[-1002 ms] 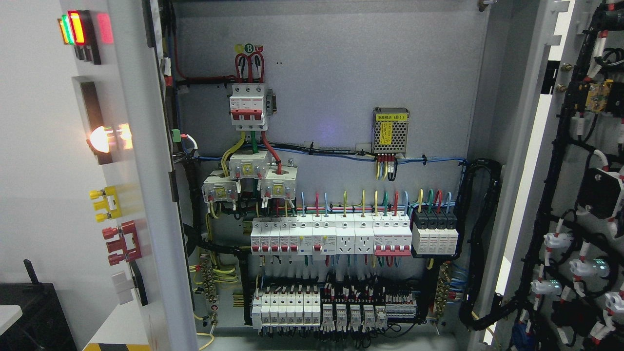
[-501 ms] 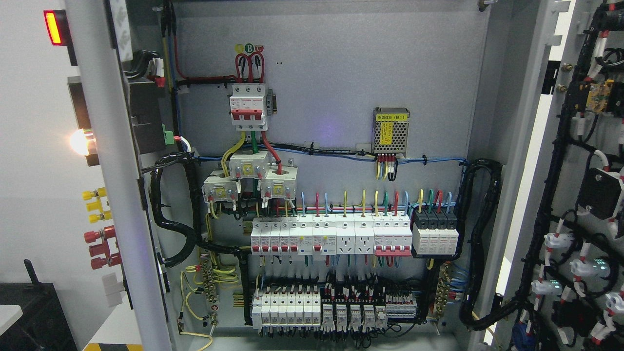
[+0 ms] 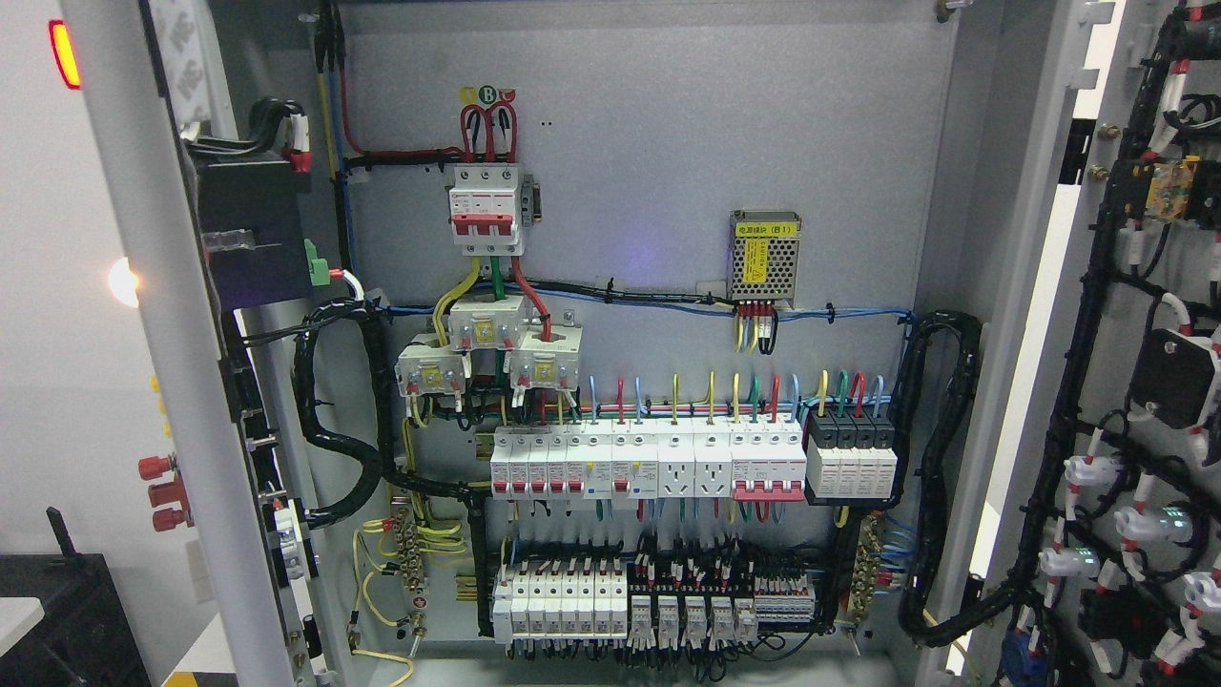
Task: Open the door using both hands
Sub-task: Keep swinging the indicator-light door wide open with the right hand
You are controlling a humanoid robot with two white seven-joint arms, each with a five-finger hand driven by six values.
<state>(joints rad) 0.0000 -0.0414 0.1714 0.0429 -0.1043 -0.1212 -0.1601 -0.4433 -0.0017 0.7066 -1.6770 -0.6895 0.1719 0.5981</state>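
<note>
Both doors of the electrical cabinet are swung open here, and neither robot hand shows anywhere in the head view, so I can't tell whether the fingers are apart or together.

The left door [image 3: 143,382] stands almost edge-on at the picture's left. Its outer face carries a red indicator lamp [image 3: 63,52] near the top, a glowing white light [image 3: 122,282] further down, and red terminal posts [image 3: 162,493] lower still. On its inner side there's a black module [image 3: 250,234] with wires plugged in on top.

The right door [image 3: 1059,315] is open at the picture's right, with its inner face toward the camera, covered in black cable harness [image 3: 1083,382] and white connectors [image 3: 1087,469].

Between them is the cabinet's grey back panel [image 3: 649,153]. Up top sits a red and white main breaker [image 3: 486,208] with red wires looping above it and a green "B" label [image 3: 487,94]. To its right is a small meshed power supply [image 3: 764,256] with a yellow sticker. Across the middle runs a row of white breakers and sockets [image 3: 649,463], ending in a black-topped block [image 3: 851,456]. Another row of smaller breakers and relays [image 3: 653,603] sits along the bottom. A thick black cable bundle [image 3: 940,458] curves down the right wall, and another bundle [image 3: 334,420] loops from the left door into the cabinet.

At the bottom left corner there's a dark box [image 3: 67,620] outside the cabinet.
</note>
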